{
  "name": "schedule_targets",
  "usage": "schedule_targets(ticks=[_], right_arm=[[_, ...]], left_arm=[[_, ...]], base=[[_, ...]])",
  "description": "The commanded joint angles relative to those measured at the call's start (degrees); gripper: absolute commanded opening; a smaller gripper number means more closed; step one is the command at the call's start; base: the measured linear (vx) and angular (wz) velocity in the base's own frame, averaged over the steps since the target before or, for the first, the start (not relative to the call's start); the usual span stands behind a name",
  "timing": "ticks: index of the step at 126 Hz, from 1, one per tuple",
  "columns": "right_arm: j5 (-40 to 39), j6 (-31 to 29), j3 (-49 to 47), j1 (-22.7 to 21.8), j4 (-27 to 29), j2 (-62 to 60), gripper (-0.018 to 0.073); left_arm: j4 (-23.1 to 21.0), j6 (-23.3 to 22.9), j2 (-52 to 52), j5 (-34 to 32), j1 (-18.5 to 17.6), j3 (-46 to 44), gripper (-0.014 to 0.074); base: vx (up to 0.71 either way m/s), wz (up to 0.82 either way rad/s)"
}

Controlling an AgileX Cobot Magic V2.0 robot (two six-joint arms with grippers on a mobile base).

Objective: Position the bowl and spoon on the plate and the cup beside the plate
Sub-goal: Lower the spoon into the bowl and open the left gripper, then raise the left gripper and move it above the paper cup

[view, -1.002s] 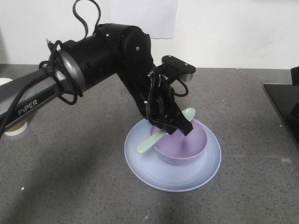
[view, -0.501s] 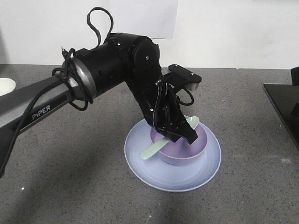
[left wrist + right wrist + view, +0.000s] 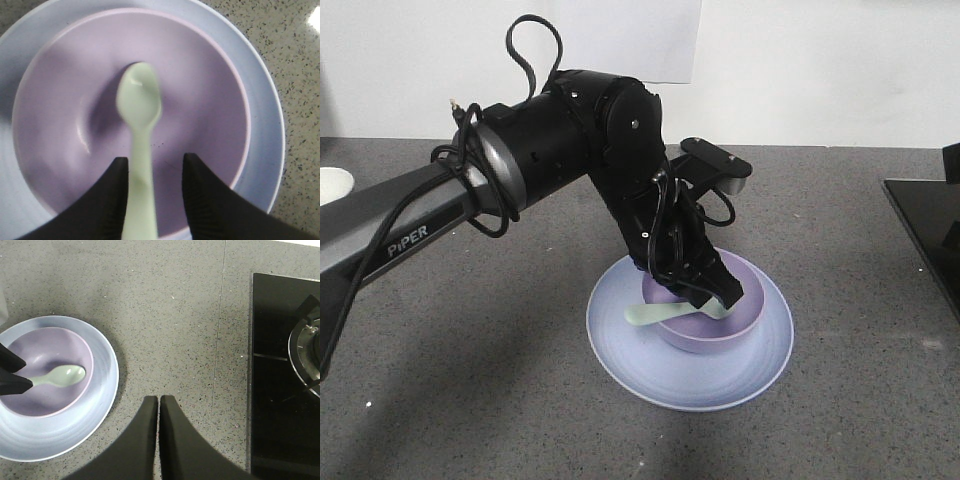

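A lavender-purple bowl (image 3: 705, 322) sits centred on a wider pale blue-lilac plate (image 3: 620, 345) on a grey speckled counter (image 3: 470, 400). The bowl is smooth and matte, its rim a shade lighter than its inside, and the plate's shallow raised rim rings it on all sides. A pale mint-green spoon (image 3: 139, 130) lies across the bowl, its oval scoop near the middle of the bowl's floor and its short flat handle running back over the rim. The left hand (image 3: 151, 192) hangs low over the bowl with its two dark fingers (image 3: 207, 200) parted on either side of the handle; the wrist view shows a narrow gap on each side, though the spoon is blurred there and contact cannot be ruled out. In the front view the handle end juts out past the bowl's rim over the plate. The right hand (image 3: 159, 412) hovers above bare counter to the right of the plate, its fingers pressed together with nothing between them. A black cooktop (image 3: 280, 380) with a round burner (image 3: 306, 352) lies at the counter's right side. A cream-white rim shows at the front view's far left edge, too cropped to identify.
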Motion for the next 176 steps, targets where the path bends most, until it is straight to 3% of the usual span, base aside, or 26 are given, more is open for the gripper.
schedule_targets(ticks=[1,16,26,50,59,100,123,142,176], right_arm=[[-3.19,-0.38,-1.52,-0.31,-0.81,-0.76,-0.0001],[-3.19,-0.38,-1.52,-0.31,-0.81,-0.76,-0.0001],[-3.19,-0.38,-1.52,-0.31,-0.81,-0.76,-0.0001],[-3.19,-0.38,-1.52,-0.31,-0.81,-0.76,-0.0001],[-3.19,-0.38,-1.52,-0.31,-0.81,-0.76,-0.0001],[-3.19,-0.38,-1.52,-0.31,-0.81,-0.76,-0.0001],[-3.19,-0.38,-1.52,-0.31,-0.81,-0.76,-0.0001],[-3.0,-0.38,-1.52,-0.31,-0.81,-0.76,-0.0001],[-2.97,-0.38,-1.52,-0.31,-0.81,-0.76,-0.0001]], left_arm=[[-0.95,-0.5,-3.64,0.39,-0.15,-1.91,0.0275],[1.18,-0.91,-3.98,0.05,-0.1,-4.01,0.0271],[4.17,-3.48,-4.93,-1.2,0.04,-5.62,0.0271],[17.12,-9.2,-9.07,-4.35,0.11,-6.35,0.0265],[20.0,-10.68,-10.73,-4.22,0.81,-6.3,0.0241],[19.34,-11.1,-17.56,-4.1,8.81,-6.25,-0.0008],[15.82,-10.89,-21.48,-3.12,15.16,-2.62,-0.0008],[17.01,-10.84,-25.79,-4.41,19.75,3.69,-0.0008],[16.66,-10.39,-32.49,-5.72,31.12,12.71,-0.0008]], base=[[0.0,0.0],[0.0,0.0],[0.0,0.0],[0.0,0.0],[0.0,0.0],[0.0,0.0],[0.0,0.0],[0.0,0.0],[0.0,0.0]])
